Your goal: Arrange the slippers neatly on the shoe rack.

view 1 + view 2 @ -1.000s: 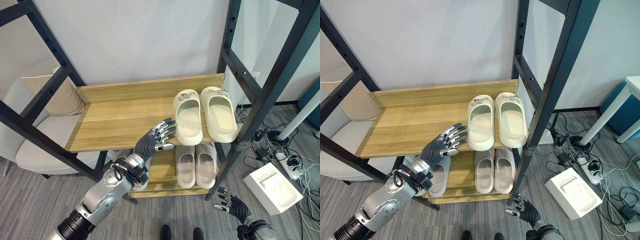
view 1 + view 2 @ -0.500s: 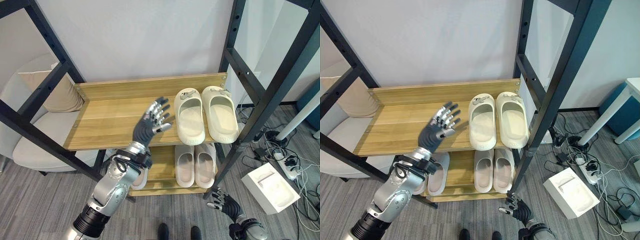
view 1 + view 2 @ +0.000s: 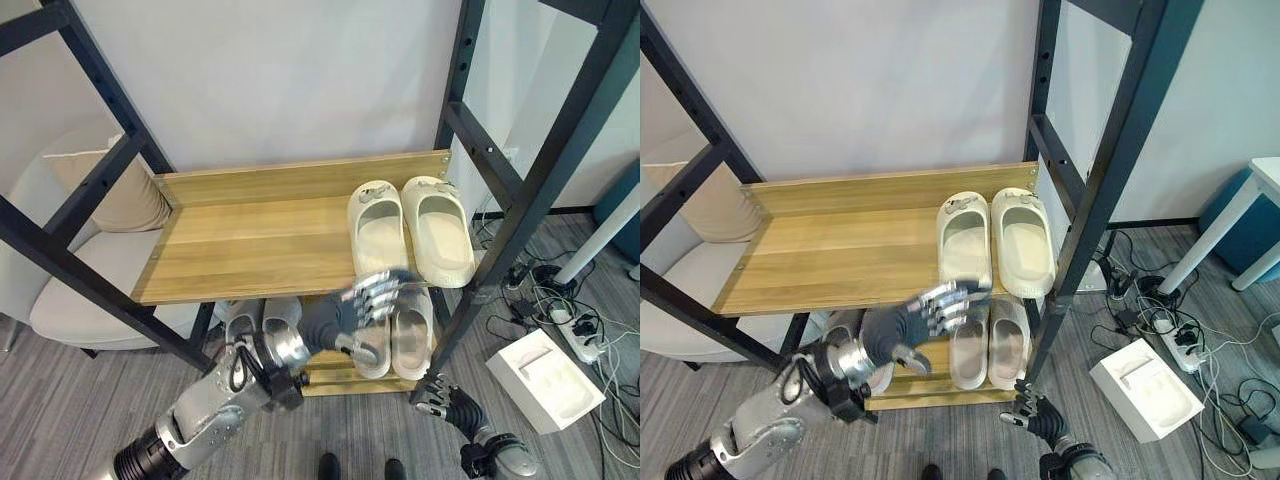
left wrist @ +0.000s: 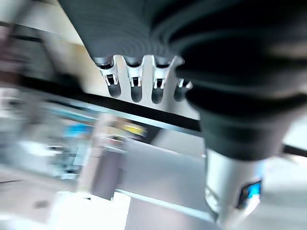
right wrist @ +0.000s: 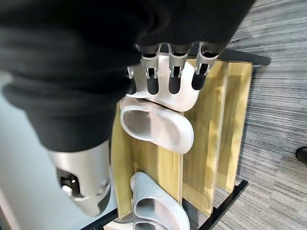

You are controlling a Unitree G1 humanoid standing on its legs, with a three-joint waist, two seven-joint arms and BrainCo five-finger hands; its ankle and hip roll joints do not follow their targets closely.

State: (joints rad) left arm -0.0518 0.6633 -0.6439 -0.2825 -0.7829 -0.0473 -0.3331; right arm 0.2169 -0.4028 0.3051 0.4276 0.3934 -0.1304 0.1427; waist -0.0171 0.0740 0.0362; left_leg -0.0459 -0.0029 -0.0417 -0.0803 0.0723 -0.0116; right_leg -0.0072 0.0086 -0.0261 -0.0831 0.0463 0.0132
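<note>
A cream pair of slippers (image 3: 375, 225) (image 3: 437, 228) stands side by side at the right end of the rack's upper wooden shelf (image 3: 250, 240). Below it, a pale grey pair (image 3: 1008, 340) sits on the lower shelf, partly behind my left hand (image 3: 350, 305). That hand hangs open in front of the upper shelf's front edge, fingers spread, holding nothing. Another grey pair (image 3: 280, 316) shows on the lower shelf's left part. My right hand (image 3: 445, 400) is low by the rack's right front post, open and empty. Its wrist view looks onto the lower-shelf slippers (image 5: 158, 122).
Black metal posts (image 3: 500, 230) frame the rack on both sides. A pale armchair with a cushion (image 3: 90, 250) stands at the left. On the grey floor at the right lie a white box (image 3: 550, 375), a power strip and cables (image 3: 575, 325).
My left hand has risen a little and swung right, now level with the shelf's front edge before the lower pair. The right hand has barely moved.
</note>
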